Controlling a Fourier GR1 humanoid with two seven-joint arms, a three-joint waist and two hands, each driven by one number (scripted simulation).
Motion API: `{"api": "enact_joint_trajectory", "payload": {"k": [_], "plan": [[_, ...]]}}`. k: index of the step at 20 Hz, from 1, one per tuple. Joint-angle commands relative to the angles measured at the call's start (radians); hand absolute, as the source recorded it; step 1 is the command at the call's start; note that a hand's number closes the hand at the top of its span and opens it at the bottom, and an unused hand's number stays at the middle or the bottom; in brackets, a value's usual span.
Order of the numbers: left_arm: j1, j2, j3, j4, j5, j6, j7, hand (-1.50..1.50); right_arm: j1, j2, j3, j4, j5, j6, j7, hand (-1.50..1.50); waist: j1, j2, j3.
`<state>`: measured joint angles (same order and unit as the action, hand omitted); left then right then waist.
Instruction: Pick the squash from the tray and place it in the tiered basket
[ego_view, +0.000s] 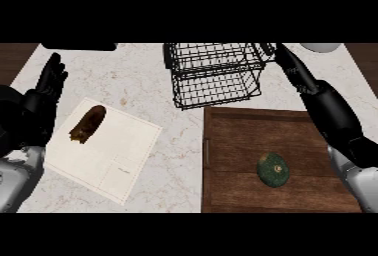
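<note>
Wooden tray (236, 130) at 4 o'clock on pale, marbled surface (133, 75); dark brown, flat. On it, squash (273, 170): green, round, mottled, lying near the tray's middle, touching only the wood, well apart from both hands.

At 12 o'clock, black wire basket (218, 90), two tiers showing, standing on the surface just beyond the tray's far edge.

Right hand (294, 65) at 1 o'clock, black, at the end of a grey forearm coming in from 4 o'clock, just beside the basket's right side by the upper tier. Fingers (284, 52) straight and close together, pointing toward 11 o'clock, clamped on nothing. Touching the wire or not: cannot tell.

Left hand (46, 85) at 9 o'clock, near the left edge, resting. Fingers (53, 67) straight, slightly apart, pointing toward 12 o'clock, holding nothing.

At 8 o'clock, between left hand and tray, white board (111, 150) lying askew, with brown lump (87, 123) near its 11 o'clock corner.

Along the top edge, pale round thing (321, 47) at 1 o'clock, partly cut off, and dark thing (77, 46) at 11 o'clock.
</note>
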<state>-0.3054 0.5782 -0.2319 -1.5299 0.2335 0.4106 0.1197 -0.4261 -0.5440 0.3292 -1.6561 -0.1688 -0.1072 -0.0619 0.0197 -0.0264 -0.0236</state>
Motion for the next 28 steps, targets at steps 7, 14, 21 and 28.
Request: {"api": "enact_joint_trajectory", "payload": {"k": [7,14,21,28], "plan": [[0.123,-0.137,-0.130,0.005,0.078,-0.137,-0.078,0.00,0.095,0.094,-0.079,0.246,0.209,-0.457,0.276,-1.50,-0.058,0.041,0.005],[0.124,-0.226,-0.147,0.141,0.092,-0.243,-0.209,0.00,0.045,0.428,0.001,0.237,0.347,-0.796,0.190,-1.50,-0.023,0.027,0.022],[0.185,-0.203,-0.127,0.118,0.089,-0.233,-0.230,0.00,0.064,0.151,0.134,0.153,0.636,-0.594,0.693,-1.50,-0.057,0.002,0.012],[0.182,-0.192,-0.118,0.145,0.101,-0.254,-0.217,0.00,0.012,-0.014,0.269,0.153,0.659,-0.140,1.032,-1.50,-0.052,0.002,0.004]]}}
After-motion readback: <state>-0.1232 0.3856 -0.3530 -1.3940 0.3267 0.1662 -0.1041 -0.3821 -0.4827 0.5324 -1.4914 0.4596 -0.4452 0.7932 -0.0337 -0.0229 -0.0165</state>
